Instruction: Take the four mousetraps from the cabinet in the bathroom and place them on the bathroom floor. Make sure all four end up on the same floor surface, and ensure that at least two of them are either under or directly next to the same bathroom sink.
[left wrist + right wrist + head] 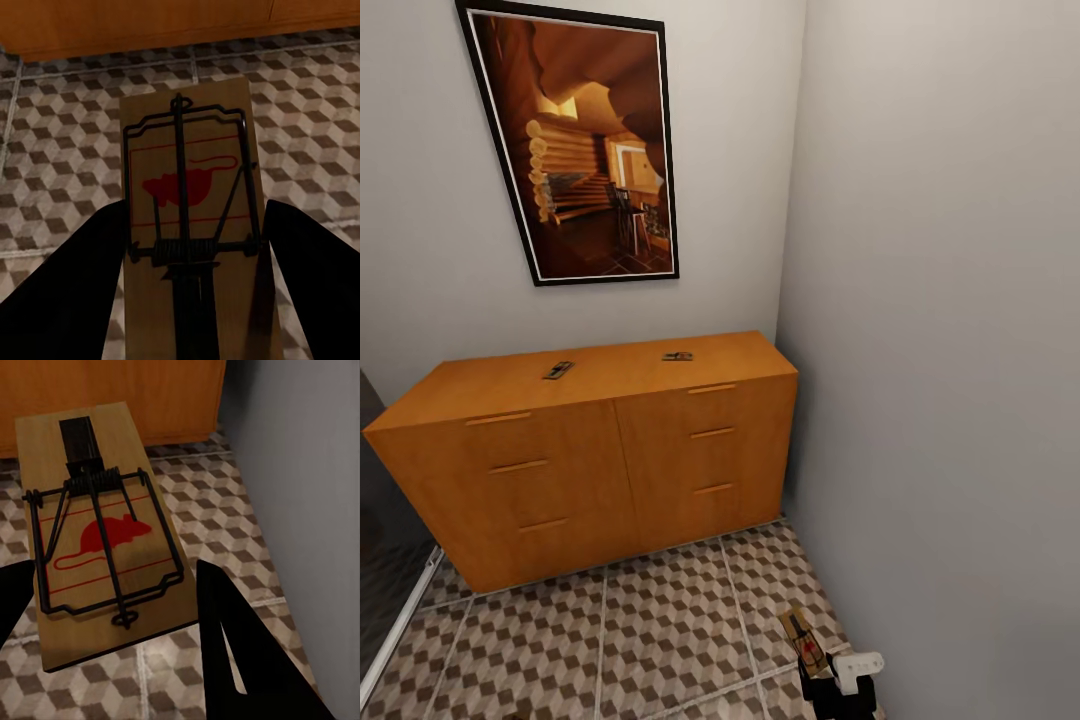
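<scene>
Two traps (559, 370) (678, 356) lie on the cabinet (600, 455); each hand (187, 247) (112, 600) grasps a trap (191, 210) (97, 532) lengthwise above the floor (660, 620).

Cabinet-top mousetraps (559, 370) (two specks), details too small.

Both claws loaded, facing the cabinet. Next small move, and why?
Probably turn the base away from the cabinet, since no claw is free. The left claw looks shut on the first mousetrap, the right claw on the second mousetrap, both above the floor tiles. The left spare mousetrap and right spare mousetrap on the cabinet top must wait.
</scene>
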Available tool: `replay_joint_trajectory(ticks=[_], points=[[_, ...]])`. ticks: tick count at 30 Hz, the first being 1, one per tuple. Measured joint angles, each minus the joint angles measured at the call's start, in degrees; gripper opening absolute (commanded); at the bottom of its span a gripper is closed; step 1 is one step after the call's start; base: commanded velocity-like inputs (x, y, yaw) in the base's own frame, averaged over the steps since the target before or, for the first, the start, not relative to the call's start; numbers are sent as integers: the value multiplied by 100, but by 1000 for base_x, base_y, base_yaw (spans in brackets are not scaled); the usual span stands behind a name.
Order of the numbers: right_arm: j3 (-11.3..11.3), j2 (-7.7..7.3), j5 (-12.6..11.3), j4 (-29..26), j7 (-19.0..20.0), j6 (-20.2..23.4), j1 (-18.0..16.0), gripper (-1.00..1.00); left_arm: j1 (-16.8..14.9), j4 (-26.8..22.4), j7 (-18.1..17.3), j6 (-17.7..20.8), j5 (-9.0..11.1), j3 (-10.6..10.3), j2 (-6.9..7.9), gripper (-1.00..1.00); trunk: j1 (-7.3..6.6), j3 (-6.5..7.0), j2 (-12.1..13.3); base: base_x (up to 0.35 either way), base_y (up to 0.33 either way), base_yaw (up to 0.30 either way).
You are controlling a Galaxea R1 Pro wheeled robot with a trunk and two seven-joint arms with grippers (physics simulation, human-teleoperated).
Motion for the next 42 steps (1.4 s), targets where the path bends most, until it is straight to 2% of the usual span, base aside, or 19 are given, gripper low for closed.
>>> replay_joint_trajectory(ticks=[16, 34, 42], points=[[0, 5, -8, 10, -4, -7, 0, -100, 5, 2, -8, 8, -1, -2, -68, -100, 0, 0, 0, 0, 0, 0], [-4, -2, -13, 10, -7, -8, 0, -100, 2, 2, -8, 14, -1, -3, -72, -100, 0, 0, 0, 0, 0, 0], [-6, 39, -11, 11, -18, -2, -1, -100, 7, 1, -8, 14, -1, -7, -71, -100, 0, 0, 0, 0, 0, 64]])
